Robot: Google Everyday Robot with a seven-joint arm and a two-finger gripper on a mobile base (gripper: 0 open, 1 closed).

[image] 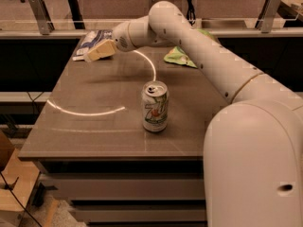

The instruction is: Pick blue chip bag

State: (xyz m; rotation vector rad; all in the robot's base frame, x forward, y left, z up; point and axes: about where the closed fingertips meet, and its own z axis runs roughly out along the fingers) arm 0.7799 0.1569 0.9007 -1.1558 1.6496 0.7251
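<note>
When starting from the nearest part, lower right: thick white arm point(255, 164), filling that corner and reaching up and to the left across the surface point(94, 141). At lower left, beside the surface and lower than its top, a brown box point(12, 183), only partly in view.

Near the front middle of the surface, a can point(155, 106), upright, white with green print, pull tab visible on the top, standing apart from everything else. To the left of the can, a bright arc point(90, 112) of reflected light on the brown top; a second arc behind the can, curving toward the arm.

Farther back, right of centre, a green bag point(179, 56), lying flat, partly hidden behind the arm.

At the far left corner, the blue bag point(90, 38), lying flat, dark blue with pale patches, far end close to the back edge. At the end of the arm, the pincer point(99, 51), pale beige, pointing left and a little down, at the near right side of the blue bag and covering a part of it. Cannot tell how far open, nor whether touching or holding the blue bag. Well apart from the can and from the green bag.

Behind the surface, a low rail with grey posts point(39, 13), then a dim room.
</note>
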